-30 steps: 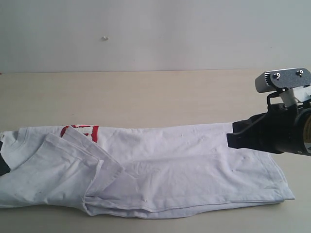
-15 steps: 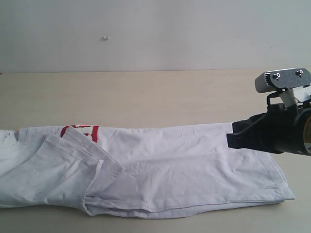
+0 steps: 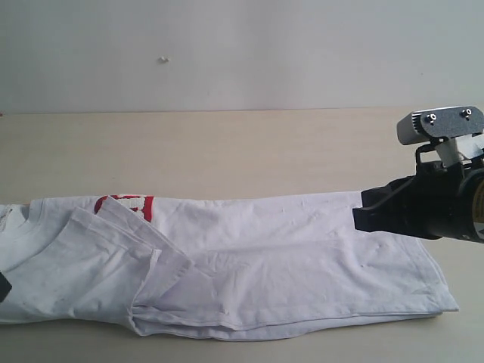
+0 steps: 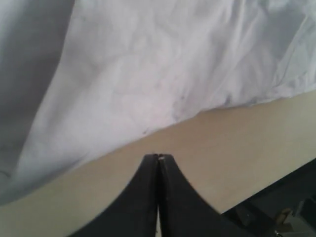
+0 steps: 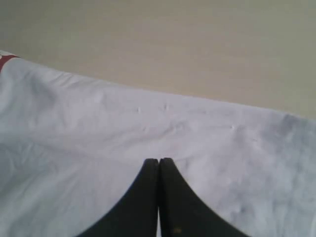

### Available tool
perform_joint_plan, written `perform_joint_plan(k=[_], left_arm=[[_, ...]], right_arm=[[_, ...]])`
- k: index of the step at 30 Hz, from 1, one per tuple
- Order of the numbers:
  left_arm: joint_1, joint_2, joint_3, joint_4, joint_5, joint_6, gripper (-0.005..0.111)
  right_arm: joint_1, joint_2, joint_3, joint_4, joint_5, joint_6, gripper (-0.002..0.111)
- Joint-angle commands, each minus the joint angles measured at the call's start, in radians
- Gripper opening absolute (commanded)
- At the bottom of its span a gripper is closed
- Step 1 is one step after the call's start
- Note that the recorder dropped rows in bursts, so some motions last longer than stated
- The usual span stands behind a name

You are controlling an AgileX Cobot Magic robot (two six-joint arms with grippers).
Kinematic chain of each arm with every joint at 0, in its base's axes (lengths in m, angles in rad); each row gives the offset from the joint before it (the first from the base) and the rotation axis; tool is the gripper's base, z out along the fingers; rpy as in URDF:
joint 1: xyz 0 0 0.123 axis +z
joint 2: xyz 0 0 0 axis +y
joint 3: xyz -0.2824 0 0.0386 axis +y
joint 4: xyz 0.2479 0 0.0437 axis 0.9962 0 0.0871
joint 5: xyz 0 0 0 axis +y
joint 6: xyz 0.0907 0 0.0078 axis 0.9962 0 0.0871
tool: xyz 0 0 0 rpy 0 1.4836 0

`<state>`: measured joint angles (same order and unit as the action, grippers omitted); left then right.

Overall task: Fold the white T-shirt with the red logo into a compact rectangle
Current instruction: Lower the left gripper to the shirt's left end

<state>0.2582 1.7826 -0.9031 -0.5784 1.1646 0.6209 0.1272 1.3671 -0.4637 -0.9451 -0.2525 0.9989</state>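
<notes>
The white T-shirt point(image 3: 249, 265) lies on the table as a long strip, folded lengthwise, with a sleeve flap point(image 3: 128, 249) turned over on top at the left. Only a bit of the red logo point(image 3: 125, 204) peeks out at its far edge. My right gripper point(image 5: 159, 160) is shut and empty, hovering over the shirt's cloth point(image 5: 148, 128) near the right end; its arm point(image 3: 423, 212) enters from the right. My left gripper point(image 4: 158, 157) is shut and empty, over bare table just off the edge of the shirt point(image 4: 148, 74). In the exterior view just a dark sliver of it point(image 3: 3, 286) shows.
The beige table point(image 3: 227, 151) stretches behind the shirt up to a grey wall point(image 3: 227, 53). The table's edge point(image 4: 256, 197) shows close to the left gripper in the left wrist view, with a dark drop beyond it.
The left gripper's dark tip has left the shirt's collar end and now shows lower at the left border. The shirt and the right arm have not moved.
</notes>
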Motion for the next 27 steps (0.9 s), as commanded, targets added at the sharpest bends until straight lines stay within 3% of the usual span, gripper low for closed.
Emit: perform_joint_plan(k=[1,5,10,17,22,24,27], left_arm=[[-0.008,0.052,0.016,0.038,-0.036,-0.030,0.001],[-0.008,0.071,0.016,0.082,-0.206,-0.130,0.001],[-0.008,0.100,0.018,0.062,-0.332,-0.132,0.001],[-0.008,0.163,0.018,0.017,-0.355,-0.123,0.001],[-0.008,0.100,-0.034,-0.190,-0.221,0.094,0.003],[-0.008,0.050,-0.046,-0.264,-0.205,0.183,0.009],[-0.005,-0.004,-0.046,-0.263,-0.274,0.157,0.023]], right_arm=[[0.001,-0.008,0.005,-0.012,-0.023,0.000,0.000],[0.001,-0.008,0.008,-0.019,-0.034,0.000,0.000],[0.001,-0.008,0.008,-0.019,-0.034,0.000,0.000],[0.001,-0.008,0.008,-0.023,-0.034,0.000,0.000],[0.001,-0.008,0.008,-0.023,-0.034,0.000,0.000],[0.001,-0.008,0.008,-0.023,-0.034,0.000,0.000],[0.001,-0.008,0.008,-0.023,-0.034,0.000,0.000]])
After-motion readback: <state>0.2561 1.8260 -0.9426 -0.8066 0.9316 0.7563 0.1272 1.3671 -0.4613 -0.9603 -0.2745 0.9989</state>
